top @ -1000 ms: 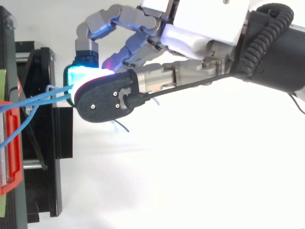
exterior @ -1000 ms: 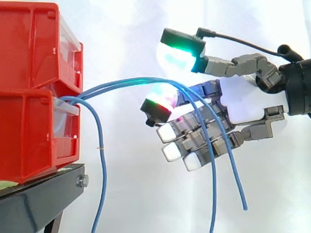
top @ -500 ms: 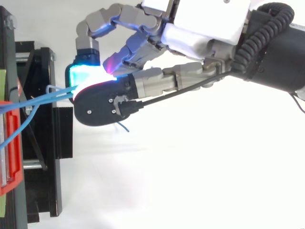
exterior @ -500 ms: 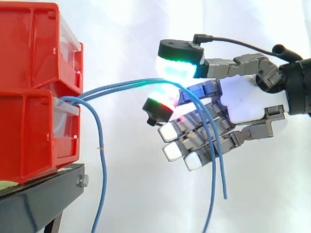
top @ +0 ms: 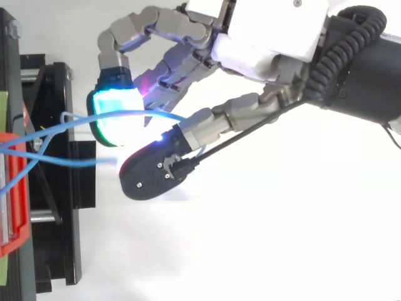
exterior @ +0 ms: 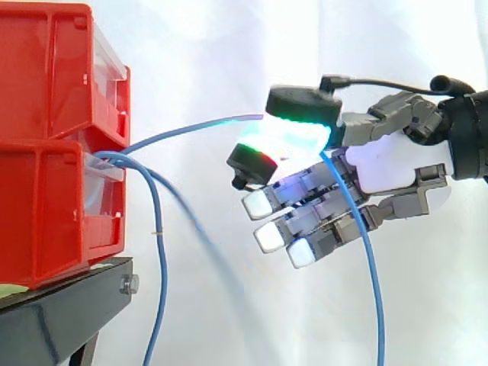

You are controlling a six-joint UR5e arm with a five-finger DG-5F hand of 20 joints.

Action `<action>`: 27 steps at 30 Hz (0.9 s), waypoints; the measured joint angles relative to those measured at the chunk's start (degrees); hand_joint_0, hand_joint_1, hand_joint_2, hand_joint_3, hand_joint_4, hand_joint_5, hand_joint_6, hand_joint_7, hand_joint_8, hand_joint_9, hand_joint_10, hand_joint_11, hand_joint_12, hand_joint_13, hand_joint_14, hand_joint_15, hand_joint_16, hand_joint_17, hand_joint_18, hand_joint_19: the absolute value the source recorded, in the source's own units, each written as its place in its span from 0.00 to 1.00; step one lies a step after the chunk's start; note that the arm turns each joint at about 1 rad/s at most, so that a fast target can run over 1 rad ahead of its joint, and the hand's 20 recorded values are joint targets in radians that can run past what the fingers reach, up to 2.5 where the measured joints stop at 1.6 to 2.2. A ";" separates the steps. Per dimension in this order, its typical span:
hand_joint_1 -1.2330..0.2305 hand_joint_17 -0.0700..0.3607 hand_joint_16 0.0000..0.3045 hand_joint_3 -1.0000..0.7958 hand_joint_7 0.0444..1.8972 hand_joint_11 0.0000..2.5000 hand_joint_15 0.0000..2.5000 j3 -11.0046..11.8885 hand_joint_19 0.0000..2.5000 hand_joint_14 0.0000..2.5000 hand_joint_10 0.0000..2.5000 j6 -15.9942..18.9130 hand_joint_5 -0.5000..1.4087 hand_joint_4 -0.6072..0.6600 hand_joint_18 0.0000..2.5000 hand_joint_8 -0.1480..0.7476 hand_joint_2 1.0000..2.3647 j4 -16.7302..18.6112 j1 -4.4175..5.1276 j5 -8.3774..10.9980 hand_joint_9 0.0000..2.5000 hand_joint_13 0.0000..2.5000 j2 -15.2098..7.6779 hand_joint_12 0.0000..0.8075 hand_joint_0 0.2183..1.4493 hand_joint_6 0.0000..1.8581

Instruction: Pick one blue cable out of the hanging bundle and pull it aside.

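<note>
- The red bins [exterior: 46, 152] are moulded in smooth, glossy plastic, and clear plastic fronts [exterior: 107, 194] are fitted to them.
- The stand [exterior: 61, 316] is finished in matt black, seemingly metal, and a shiny metal bolt [exterior: 130, 285] is set into it.
- The blue cable [exterior: 191, 129] is sheathed in smooth plastic with a slight sheen.
- The hand [exterior: 381, 164] is built of matt grey links that look like metal, and its palm is covered in smooth white plastic.
- Its fingertips [exterior: 268, 238] are capped with milky, translucent pads backed by matt black shells.
- The curtain [exterior: 198, 61] is made of matt white cloth with soft folds.
</note>
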 measured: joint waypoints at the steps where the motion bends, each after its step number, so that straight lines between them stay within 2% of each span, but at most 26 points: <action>1: 0.18 0.42 0.16 0.28 0.61 0.20 0.16 0.00 0.16 0.01 0.01 0.00 0.18 0.46 0.30 0.40 0.00 0.00 0.00 0.01 0.36 0.33 0.01 0.45 0.35 0.49; 2: 0.19 0.43 0.17 0.28 0.59 0.20 0.17 0.01 0.17 0.01 0.01 0.00 0.18 0.48 0.31 0.41 0.00 0.00 0.00 0.02 0.36 0.33 0.01 0.46 0.28 0.48; 5: 0.27 0.49 0.20 0.28 0.57 0.20 0.17 0.02 0.18 0.01 0.01 0.00 0.19 0.52 0.32 0.46 0.00 0.00 0.01 0.03 0.37 0.34 0.00 0.52 0.18 0.47; 10: 0.39 0.53 0.23 0.28 0.52 0.18 0.16 0.03 0.18 0.01 0.00 0.00 0.20 0.54 0.34 0.49 0.00 0.00 0.01 0.02 0.38 0.35 0.00 0.56 0.13 0.44; 11: 0.43 0.53 0.23 0.28 0.53 0.18 0.17 0.06 0.18 0.01 0.00 0.00 0.21 0.54 0.34 0.50 0.00 0.00 0.02 0.03 0.39 0.35 0.00 0.57 0.13 0.43; 14: 0.46 0.50 0.21 0.28 0.57 0.19 0.17 0.07 0.19 0.01 0.01 0.00 0.21 0.52 0.32 0.47 0.00 0.00 0.02 0.06 0.39 0.34 0.01 0.53 0.19 0.41; 19: 0.43 0.46 0.19 0.29 0.62 0.19 0.17 0.08 0.21 0.01 0.01 0.00 0.21 0.51 0.30 0.45 0.00 -0.07 0.01 0.08 0.38 0.34 0.03 0.50 0.26 0.42; 22: 0.44 0.45 0.18 0.32 0.61 0.20 0.18 0.09 0.21 0.01 0.01 0.00 0.21 0.51 0.29 0.44 0.00 -0.19 0.02 0.06 0.39 0.34 0.03 0.49 0.28 0.43; 27: 0.45 0.45 0.18 0.35 0.65 0.20 0.18 0.10 0.21 0.01 0.01 0.00 0.20 0.52 0.29 0.45 0.01 -0.25 0.01 0.02 0.40 0.34 0.06 0.49 0.29 0.43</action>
